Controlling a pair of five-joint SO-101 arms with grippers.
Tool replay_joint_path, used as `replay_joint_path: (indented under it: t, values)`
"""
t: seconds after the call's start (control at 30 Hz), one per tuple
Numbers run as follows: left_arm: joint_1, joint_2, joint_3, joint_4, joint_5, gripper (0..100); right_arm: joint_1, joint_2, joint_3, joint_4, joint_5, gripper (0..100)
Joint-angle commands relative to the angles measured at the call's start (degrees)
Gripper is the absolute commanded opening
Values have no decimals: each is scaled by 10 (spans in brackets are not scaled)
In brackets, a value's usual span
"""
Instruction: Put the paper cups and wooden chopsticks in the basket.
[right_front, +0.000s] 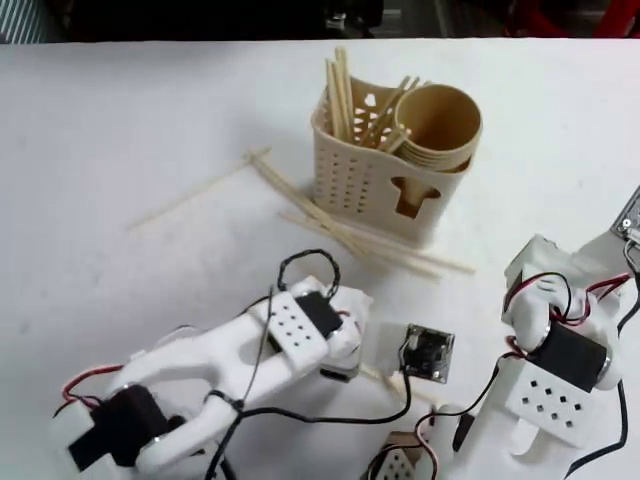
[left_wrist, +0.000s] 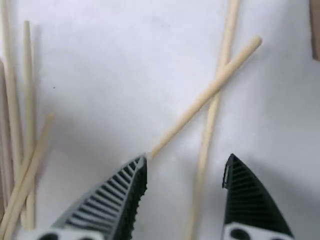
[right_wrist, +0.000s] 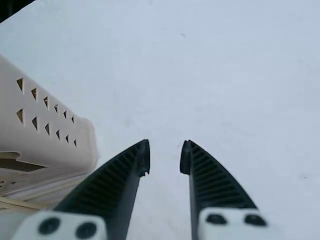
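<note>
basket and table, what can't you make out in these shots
- Paper cups: high view, nested rims too small to count; basket wall hides their bodies.
- Chopstick by the left arm: high view, arm covers one end.
- Chopsticks on the table: left wrist view, ends cut off by the edges.

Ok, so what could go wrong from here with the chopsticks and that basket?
The open left gripper sits over two crossed chopsticks; closing may pinch both or flick one away. The basket is crowded with paper cups and standing chopsticks, so added ones might snag or tip out.
</note>
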Motion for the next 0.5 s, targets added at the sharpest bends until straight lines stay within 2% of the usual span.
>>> replay_joint_path:
  t: [0.0, 0.27, 0.47]
  values:
    - [4, 18, -38, -11, -3, 252, 7, -12, -33, -6, 0, 113]
    - [4, 109, -96, -5, -4, 253, 7, -12, -55, 21, 0, 113]
    - [5, 169, -171, 83, -12, 247, 7, -12, -55, 20, 0, 113]
